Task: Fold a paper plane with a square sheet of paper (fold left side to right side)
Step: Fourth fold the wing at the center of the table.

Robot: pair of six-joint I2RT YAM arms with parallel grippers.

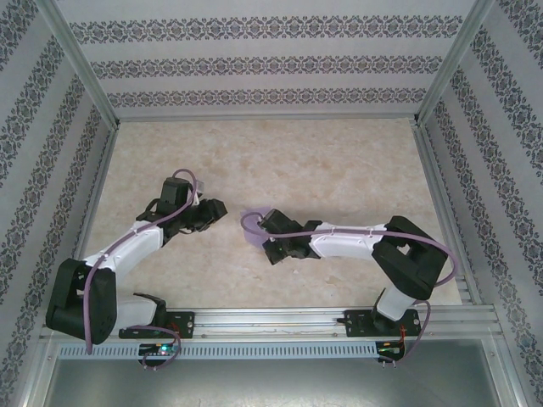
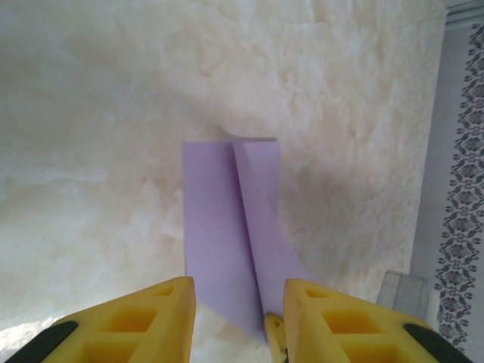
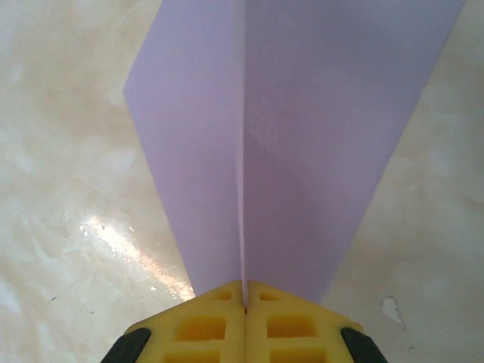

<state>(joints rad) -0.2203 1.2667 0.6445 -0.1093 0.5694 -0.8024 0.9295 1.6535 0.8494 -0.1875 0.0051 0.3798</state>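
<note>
Surface (image 1: pixel 339 161) of pale marble bears the part-folded lilac paper (image 3: pixel 302 136) near its centre, at nine o'clock from the right end effector (image 3: pixel 244 299), which is clenched on the crease end. The left end effector (image 2: pixel 238 321) stands released astride the paper's tip. Thin and limp, the paper likely wants pinching close beside the crease.

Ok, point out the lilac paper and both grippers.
lilac paper (image 3: pixel 302 151): right wrist view, panel beside crease.
left gripper (image 2: pixel 238 299): left wrist view, between open jaws.
right gripper (image 3: pixel 245 293): right wrist view, where shut jaws meet.
</note>
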